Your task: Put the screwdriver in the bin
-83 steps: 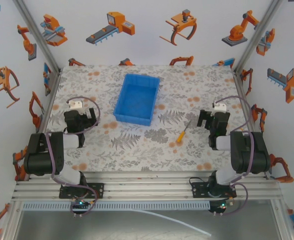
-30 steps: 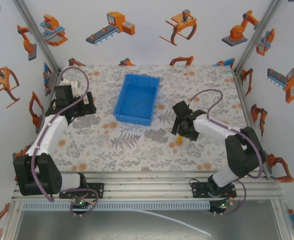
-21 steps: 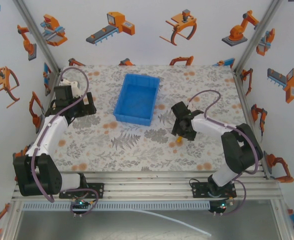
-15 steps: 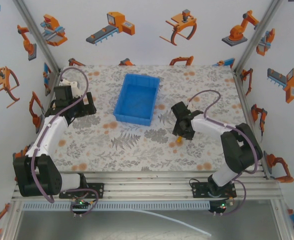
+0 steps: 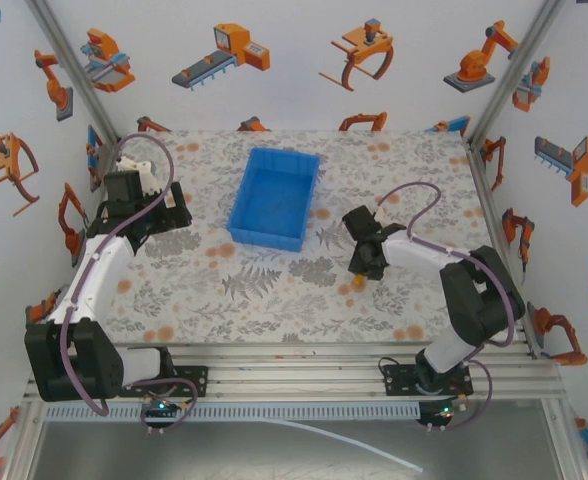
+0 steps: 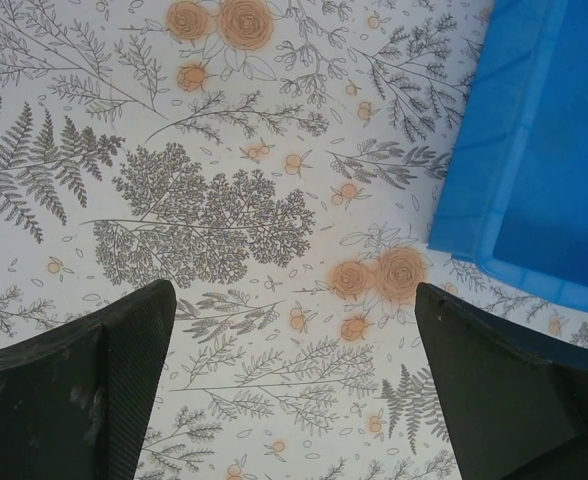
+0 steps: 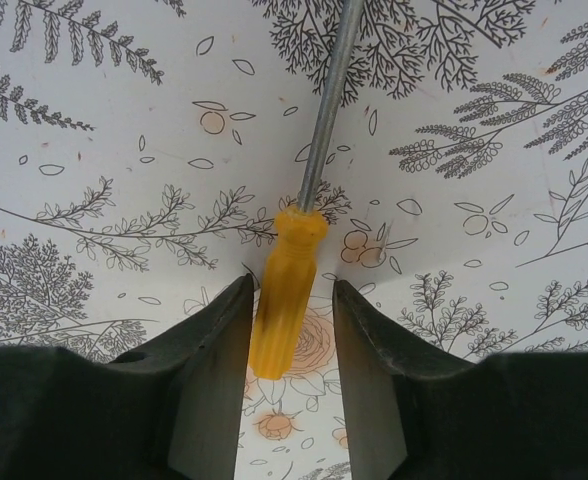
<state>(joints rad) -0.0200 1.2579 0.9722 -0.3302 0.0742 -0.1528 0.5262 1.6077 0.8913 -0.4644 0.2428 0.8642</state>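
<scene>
The screwdriver (image 7: 287, 290) lies on the flower-patterned table, its orange-yellow handle toward me and its thin silver shaft (image 7: 332, 95) pointing away. My right gripper (image 7: 292, 288) is open and down at the table, with one finger on each side of the handle; the left finger is against it, while a narrow gap remains at the right finger. From above, the right gripper (image 5: 365, 266) covers most of the screwdriver (image 5: 358, 281), leaving just the handle end showing. The blue bin (image 5: 264, 236) stands empty at the back centre. My left gripper (image 5: 167, 216) hovers open left of the bin (image 6: 504, 130).
White walls with robot stickers close in the table on three sides, with metal frame posts in the back corners. Open patterned table (image 5: 274, 290) lies between the bin and the right gripper. The left gripper (image 6: 294, 300) has bare table under it.
Both arms have reached out from their folded rest poses. In the last second the right gripper settled over the screwdriver handle and its jaws narrowed; the left arm shifted slightly back.
</scene>
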